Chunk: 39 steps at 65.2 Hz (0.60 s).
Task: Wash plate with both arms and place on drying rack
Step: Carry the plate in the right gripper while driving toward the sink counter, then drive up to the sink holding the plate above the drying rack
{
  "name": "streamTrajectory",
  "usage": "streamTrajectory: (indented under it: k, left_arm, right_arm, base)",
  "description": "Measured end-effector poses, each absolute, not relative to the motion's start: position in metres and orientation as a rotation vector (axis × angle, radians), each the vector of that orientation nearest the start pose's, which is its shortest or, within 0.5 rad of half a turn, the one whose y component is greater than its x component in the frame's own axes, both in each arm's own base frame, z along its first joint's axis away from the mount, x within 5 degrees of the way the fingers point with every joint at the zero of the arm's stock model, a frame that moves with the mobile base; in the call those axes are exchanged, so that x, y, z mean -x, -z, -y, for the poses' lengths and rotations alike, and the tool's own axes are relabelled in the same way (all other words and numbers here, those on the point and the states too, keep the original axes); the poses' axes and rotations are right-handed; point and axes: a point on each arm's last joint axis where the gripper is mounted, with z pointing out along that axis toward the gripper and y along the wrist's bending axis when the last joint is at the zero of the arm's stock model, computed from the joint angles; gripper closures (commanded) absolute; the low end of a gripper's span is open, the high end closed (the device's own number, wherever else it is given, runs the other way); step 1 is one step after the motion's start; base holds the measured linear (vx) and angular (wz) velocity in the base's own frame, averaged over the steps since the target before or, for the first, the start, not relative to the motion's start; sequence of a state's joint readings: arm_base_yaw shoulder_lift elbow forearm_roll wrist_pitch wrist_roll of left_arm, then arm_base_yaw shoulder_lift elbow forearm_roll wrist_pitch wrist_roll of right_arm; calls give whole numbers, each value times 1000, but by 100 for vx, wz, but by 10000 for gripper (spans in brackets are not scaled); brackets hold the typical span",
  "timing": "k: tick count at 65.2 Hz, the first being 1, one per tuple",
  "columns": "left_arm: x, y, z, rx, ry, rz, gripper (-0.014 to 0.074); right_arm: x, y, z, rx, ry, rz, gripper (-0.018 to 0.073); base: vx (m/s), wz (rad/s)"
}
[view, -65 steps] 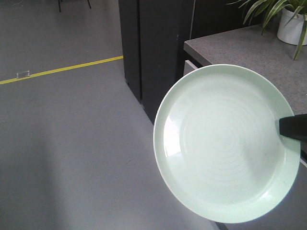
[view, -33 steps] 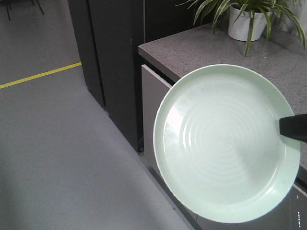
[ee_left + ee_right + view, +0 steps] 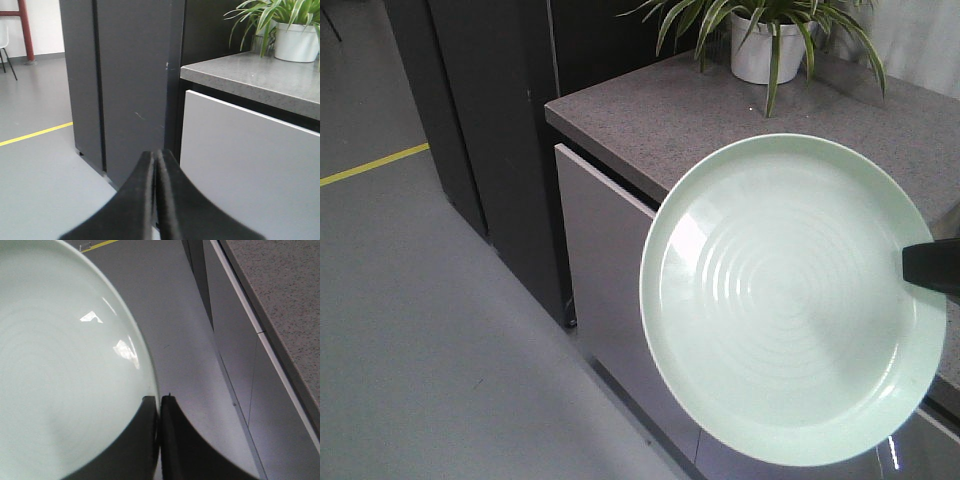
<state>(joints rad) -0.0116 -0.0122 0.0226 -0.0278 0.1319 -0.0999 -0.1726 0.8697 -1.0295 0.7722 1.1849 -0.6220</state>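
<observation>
The pale mint-green plate [image 3: 790, 300] fills the right half of the front view, held up in the air with its ringed face toward the camera. My right gripper [image 3: 920, 268] is shut on its right rim. In the right wrist view the plate [image 3: 60, 380] takes up the left side and the rim sits pinched between the two dark fingers of the right gripper [image 3: 159, 400]. My left gripper [image 3: 156, 154] is shut with nothing between its fingers, pointing at a dark cabinet. The drying rack is out of view.
A grey speckled counter [image 3: 720, 110] with a pale drawer front [image 3: 605, 260] stands behind the plate, bearing a potted plant [image 3: 765, 40]. Tall dark cabinets [image 3: 490, 120] stand left of it. Grey floor [image 3: 410, 350] with a yellow line [image 3: 370, 165] lies lower left.
The background has shifted left and down across the front view: the counter and potted plant have come closer. The plate stays fixed in view, held by the right gripper.
</observation>
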Motion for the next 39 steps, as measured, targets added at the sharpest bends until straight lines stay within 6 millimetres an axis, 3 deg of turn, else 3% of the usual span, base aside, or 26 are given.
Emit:
streamTrajectory:
  k: [39]
  left_arm:
    - [-56, -194, 1, 91, 110, -1624, 603]
  right_arm:
    - [-141, -396, -35, 430, -591, -2175, 566]
  base:
    - [6, -24]
